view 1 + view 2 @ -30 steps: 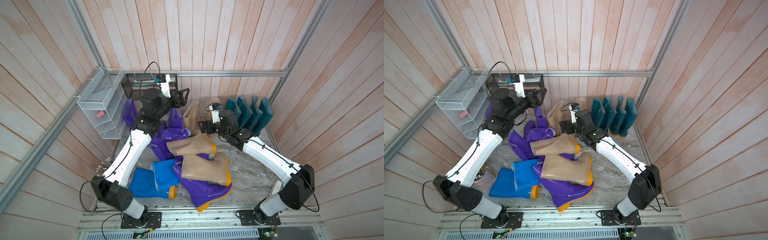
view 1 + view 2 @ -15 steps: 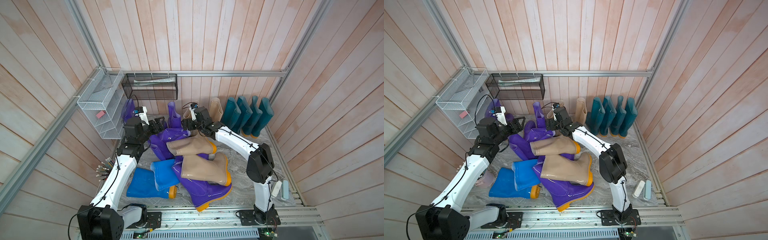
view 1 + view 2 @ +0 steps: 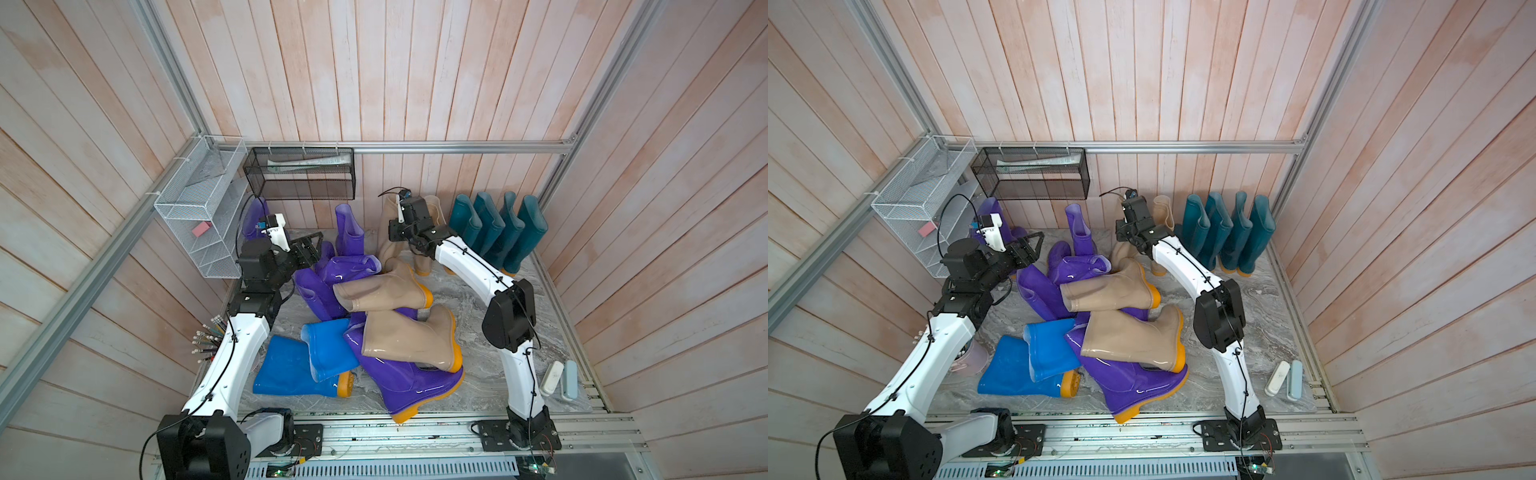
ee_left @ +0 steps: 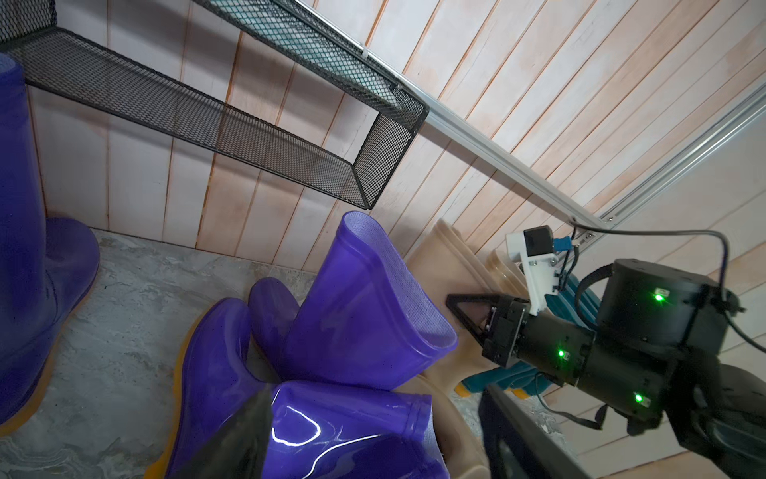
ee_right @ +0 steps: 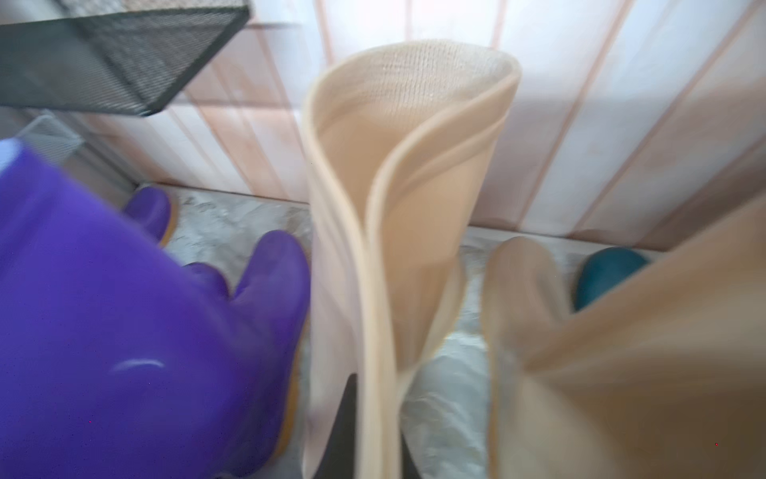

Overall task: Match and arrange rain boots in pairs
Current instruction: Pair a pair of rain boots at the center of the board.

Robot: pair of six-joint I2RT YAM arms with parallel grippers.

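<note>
Right claw point(image 4: 464, 309) has swung onto beige boot point(image 5: 414, 166); marbled floor point(image 3: 469, 303), plank walls point(image 3: 374, 83).

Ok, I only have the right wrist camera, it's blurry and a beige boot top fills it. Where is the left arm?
Observer: The left gripper is open and empty over the purple boots. An upright purple boot stands between it and the right gripper, which is shut on the upright beige boot.
Operator: Other beige ones?
Observer: Two more beige boots lie on their sides on top of purple boots.
Operator: The teal ones?
Observer: Four dark teal boots stand upright in a row at the back wall.
</note>
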